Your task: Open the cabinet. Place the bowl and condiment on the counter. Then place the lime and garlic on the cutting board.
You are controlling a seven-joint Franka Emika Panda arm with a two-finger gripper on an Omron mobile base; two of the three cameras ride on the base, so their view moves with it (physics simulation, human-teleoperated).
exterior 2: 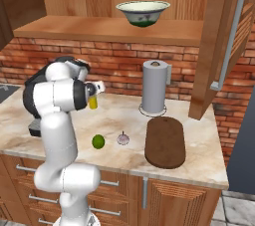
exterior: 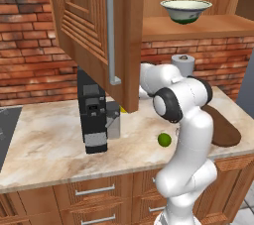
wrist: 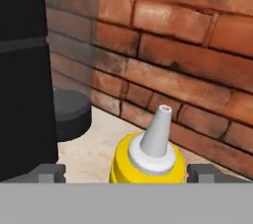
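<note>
The cabinet stands open, its doors (exterior: 89,21) (exterior 2: 224,41) swung out. The cream bowl (exterior: 186,11) (exterior 2: 143,12) with a green band sits on the cabinet's shelf. A yellow condiment bottle (wrist: 148,161) (exterior 2: 93,102) with a grey nozzle stands on the counter (exterior 2: 124,115) close to the brick wall. My gripper (wrist: 126,173) is open around it, one fingertip (wrist: 47,172) on each side. The lime (exterior: 164,140) (exterior 2: 98,142) and the garlic (exterior 2: 123,139) lie on the counter left of the dark cutting board (exterior 2: 165,142) (exterior: 225,130), which is bare.
A black coffee machine (exterior: 94,115) (wrist: 22,70) stands just left of the bottle. A paper towel roll (exterior 2: 154,88) stands behind the board. The open left door hangs low over the counter near the arm. Drawers (exterior: 94,189) run below the counter's edge.
</note>
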